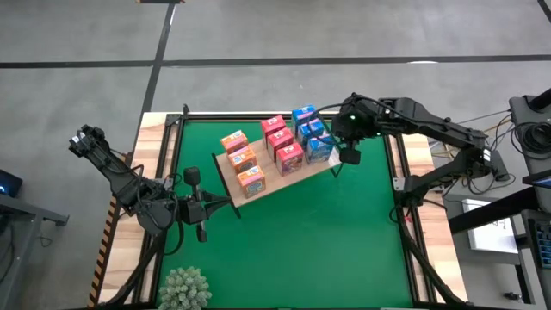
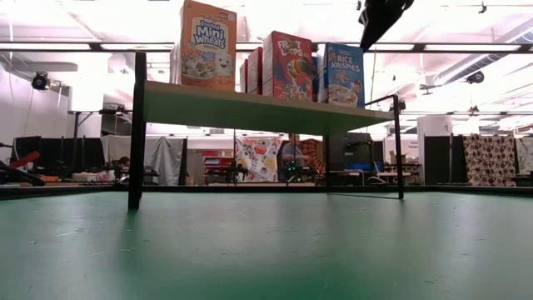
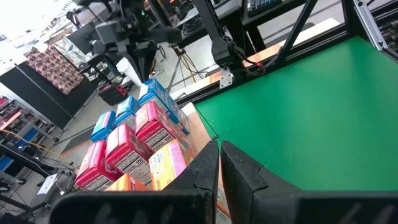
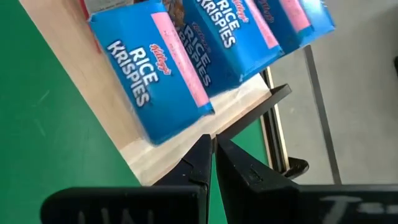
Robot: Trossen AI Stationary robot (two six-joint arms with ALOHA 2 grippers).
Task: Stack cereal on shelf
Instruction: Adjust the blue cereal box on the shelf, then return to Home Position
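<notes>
The shelf (image 1: 303, 173), a light-wood board on thin dark legs (image 2: 136, 125), stands slantwise on the green mat. On it stand the cereal boxes in three rows: orange (image 1: 242, 159), pink-red (image 1: 280, 140) and blue (image 1: 312, 131). From the low view they show upright on the board (image 2: 250, 108). My right gripper (image 1: 349, 157) hangs shut above the shelf's right end, beside the nearest blue box (image 4: 155, 81), and clear of it in the low view (image 2: 379, 21). My left gripper (image 1: 227, 205) is shut and points level at the shelf's near left corner (image 3: 202, 127). My left gripper's shut fingertips (image 3: 208, 155) stand right at the board's near left corner; whether they touch it I cannot tell.
A fuzzy green plant (image 1: 183, 288) sits at the table's near left corner. The green mat (image 1: 327, 241) lies bare in front of the shelf. A dark frame (image 1: 400, 185) borders the mat on the right, with cables and stands beyond.
</notes>
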